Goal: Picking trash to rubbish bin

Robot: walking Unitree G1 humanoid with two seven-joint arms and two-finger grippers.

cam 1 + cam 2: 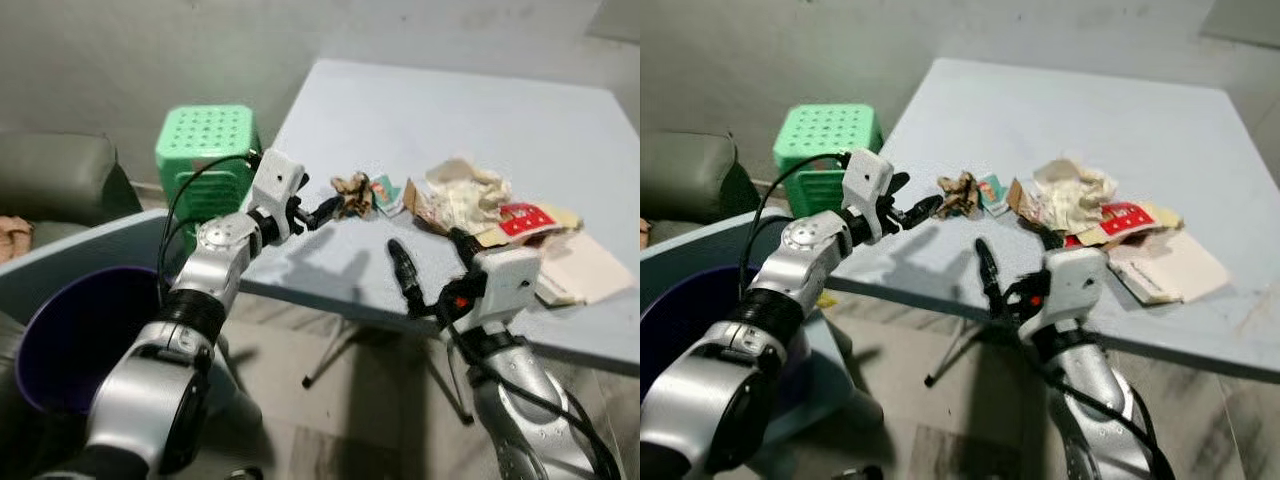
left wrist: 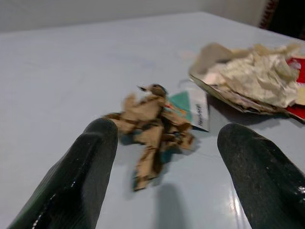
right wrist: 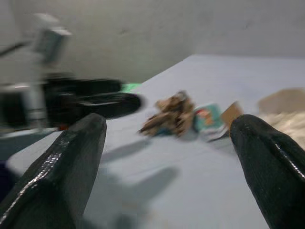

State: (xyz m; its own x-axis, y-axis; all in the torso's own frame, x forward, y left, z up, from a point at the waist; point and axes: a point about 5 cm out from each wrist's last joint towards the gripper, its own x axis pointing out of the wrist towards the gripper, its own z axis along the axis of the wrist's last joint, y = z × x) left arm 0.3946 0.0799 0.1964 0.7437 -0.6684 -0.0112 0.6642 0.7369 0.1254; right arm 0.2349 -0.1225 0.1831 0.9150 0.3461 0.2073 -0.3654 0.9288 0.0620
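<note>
While the left gripper [image 2: 164, 138] hangs with jaws parted just short of the crumpled brown wrapper [image 1: 352, 194] on the pale surface [image 1: 500, 120], the right gripper [image 1: 432, 268], jaws spread, waits at its five o'clock.

Big bare stretch of blue table [image 1: 450, 110] across upper middle of frame: free way in. Brown crumpled paper [image 1: 352, 193] lies mid-frame, open table all round except teal packet [image 1: 385, 192] touching its right side. Trash pile [image 1: 490, 215] blocks right side. Left gripper [image 1: 335, 207] crowds paper from left. Green stool [image 1: 205, 150] stands upper left, beside table edge.
</note>
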